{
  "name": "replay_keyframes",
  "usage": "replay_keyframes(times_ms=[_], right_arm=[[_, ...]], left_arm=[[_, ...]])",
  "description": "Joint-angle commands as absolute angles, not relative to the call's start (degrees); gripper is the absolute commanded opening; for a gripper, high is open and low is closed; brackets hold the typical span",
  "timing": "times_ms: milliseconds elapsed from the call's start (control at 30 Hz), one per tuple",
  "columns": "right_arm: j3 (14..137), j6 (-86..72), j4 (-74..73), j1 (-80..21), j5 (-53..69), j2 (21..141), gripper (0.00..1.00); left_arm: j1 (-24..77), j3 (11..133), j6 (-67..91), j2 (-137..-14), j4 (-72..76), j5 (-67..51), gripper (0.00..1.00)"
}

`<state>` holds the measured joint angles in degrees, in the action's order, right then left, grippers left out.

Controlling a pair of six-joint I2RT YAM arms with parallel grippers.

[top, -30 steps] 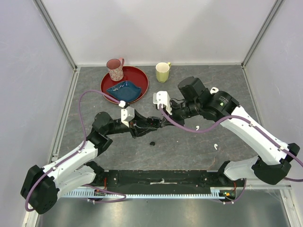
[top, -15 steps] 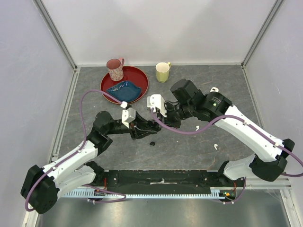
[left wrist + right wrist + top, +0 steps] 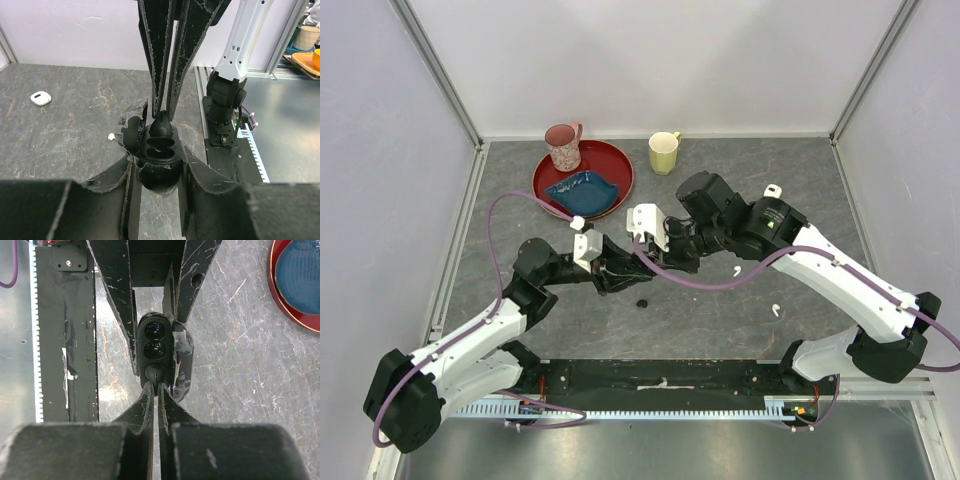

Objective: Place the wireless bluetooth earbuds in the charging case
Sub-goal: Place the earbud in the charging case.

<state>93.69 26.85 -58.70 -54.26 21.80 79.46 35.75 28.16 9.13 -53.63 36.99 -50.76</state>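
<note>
Now | left pincer [image 3: 158, 172] clamped on open black case [image 3: 160, 155] | right pincer [image 3: 161, 114] pinched on black earbud [image 3: 161, 129], upright at case's far end | likely next move: straight down.

Two ceramic mugs: one pink patterned mug [image 3: 563, 146] and one pale yellow-green mug [image 3: 664, 153]. One round red tray [image 3: 605, 155]. One dark blue wavy-edged dish [image 3: 582, 188]. Two tiny white plastic earbuds [image 3: 737, 270] [image 3: 776, 310]. One small white rounded plastic case [image 3: 772, 190]. One open black oval case with two round hollows [image 3: 159, 156]. One small black lump [image 3: 642, 302] on the grey surface [image 3: 720, 325].
</note>
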Motion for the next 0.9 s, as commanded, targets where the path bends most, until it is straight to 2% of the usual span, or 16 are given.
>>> replay_keyframes(times_ms=[0,300,433,600,800,867], right_arm=[[94.57,27.07,-58.89,-55.11,19.95,80.42,0.06],[94.75,26.54,-57.23,-55.46,16.97,79.46,0.23],[94.05,25.93,-54.06,-55.46,15.91,76.73,0.34],[92.64,24.96,-48.79,-55.46,14.86,71.81,0.43],[87.20,21.80,-39.05,-55.37,12.22,64.00,0.63],[84.56,18.73,-35.01,-55.37,8.98,61.27,0.73]], left_arm=[[35.86,27.78,11.42,-52.29,45.87,-48.61,0.02],[35.77,26.72,12.04,-52.21,48.16,-46.85,0.02],[35.86,26.54,12.04,-52.56,47.73,-46.85,0.02],[35.86,26.46,11.52,-52.65,46.67,-46.50,0.02],[35.86,25.76,10.55,-52.12,45.62,-44.13,0.02],[35.77,25.49,10.20,-51.77,45.27,-42.29,0.02]])
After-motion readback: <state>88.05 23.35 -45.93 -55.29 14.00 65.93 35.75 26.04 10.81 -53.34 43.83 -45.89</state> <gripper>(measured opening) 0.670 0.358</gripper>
